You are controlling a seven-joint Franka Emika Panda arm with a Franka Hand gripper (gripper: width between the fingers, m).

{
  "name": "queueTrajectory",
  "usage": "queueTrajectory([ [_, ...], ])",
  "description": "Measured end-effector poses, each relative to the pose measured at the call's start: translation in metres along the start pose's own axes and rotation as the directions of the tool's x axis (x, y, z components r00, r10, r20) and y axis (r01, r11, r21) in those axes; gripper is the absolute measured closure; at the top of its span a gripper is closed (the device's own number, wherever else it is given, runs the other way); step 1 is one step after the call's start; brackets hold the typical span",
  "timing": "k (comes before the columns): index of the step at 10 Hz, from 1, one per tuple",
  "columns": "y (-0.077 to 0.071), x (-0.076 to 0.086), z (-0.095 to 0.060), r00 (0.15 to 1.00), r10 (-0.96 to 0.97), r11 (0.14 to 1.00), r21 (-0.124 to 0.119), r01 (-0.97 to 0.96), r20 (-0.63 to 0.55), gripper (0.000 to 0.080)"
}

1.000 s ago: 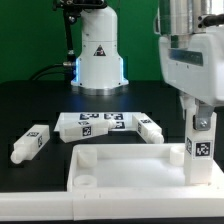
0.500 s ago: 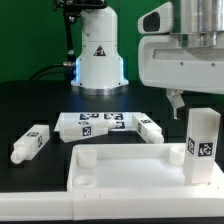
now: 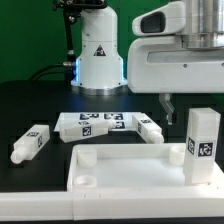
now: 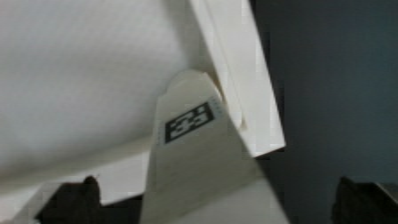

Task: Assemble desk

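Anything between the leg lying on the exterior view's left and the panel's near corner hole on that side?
Nothing visible. The leg lies on bare table beside the panel, and nothing sits in its corner hole.

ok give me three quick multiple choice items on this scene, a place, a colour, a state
1. What colour is the table? A) white B) black C) green
2. Where does the upright leg stand? A) at the panel corner, exterior view's right B) at the panel's middle C) on the table
3. How is the gripper? A) shut on the leg B) open, holding nothing C) shut on the panel
Key: 1 B, dark surface around the parts; 2 A, it rises from that corner; 3 B, the wrist view shows it spread wide, touching nothing.
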State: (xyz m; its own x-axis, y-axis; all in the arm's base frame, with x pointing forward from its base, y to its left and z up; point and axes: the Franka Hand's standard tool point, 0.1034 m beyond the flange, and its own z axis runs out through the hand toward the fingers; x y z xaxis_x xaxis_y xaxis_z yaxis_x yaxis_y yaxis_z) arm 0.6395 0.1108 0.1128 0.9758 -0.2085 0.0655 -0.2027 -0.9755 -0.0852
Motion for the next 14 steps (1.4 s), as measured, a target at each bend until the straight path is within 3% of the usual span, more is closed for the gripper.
queueTrajectory([
  [2, -0.0047, -0.0029, 0.0009, 0.999, 0.033, 0.999, 0.001, -0.033, 0.001, 0.0151],
  [3, -0.0036, -0.0024, 0.0009, 0.999, 0.037, 0.999, 0.0, -0.037, 0.001, 0.0283],
  [4, -0.0041, -0.0027, 0.001, 0.995, 0.101, 0.995, 0.001, -0.101, 0.002, 0.0283],
  [5, -0.004, -0.003, 0.0013, 0.988, 0.157, 0.988, 0.0, -0.157, 0.003, 0.046],
  [8, -0.0012, -0.0026, 0.0015, 0.886, 0.464, 0.886, -0.005, -0.464, 0.001, 0.0512],
  [10, -0.007, -0.0071, 0.0028, 0.638, 0.77, 0.638, -0.009, -0.77, -0.002, 0.0512],
  [11, -0.0089, -0.0054, 0.0031, 0.46, 0.888, 0.46, 0.002, -0.888, 0.003, 0.0512],
  [12, -0.0088, -0.0023, 0.0033, 0.225, 0.974, 0.224, 0.018, -0.974, 0.025, 0.0512],
  [13, -0.0098, -0.0024, 0.0035, 0.147, 0.989, 0.146, 0.018, -0.989, 0.035, 0.0512],
  [14, -0.0099, -0.0025, 0.0035, 0.149, 0.988, 0.149, 0.018, -0.989, 0.034, 0.0512],
])
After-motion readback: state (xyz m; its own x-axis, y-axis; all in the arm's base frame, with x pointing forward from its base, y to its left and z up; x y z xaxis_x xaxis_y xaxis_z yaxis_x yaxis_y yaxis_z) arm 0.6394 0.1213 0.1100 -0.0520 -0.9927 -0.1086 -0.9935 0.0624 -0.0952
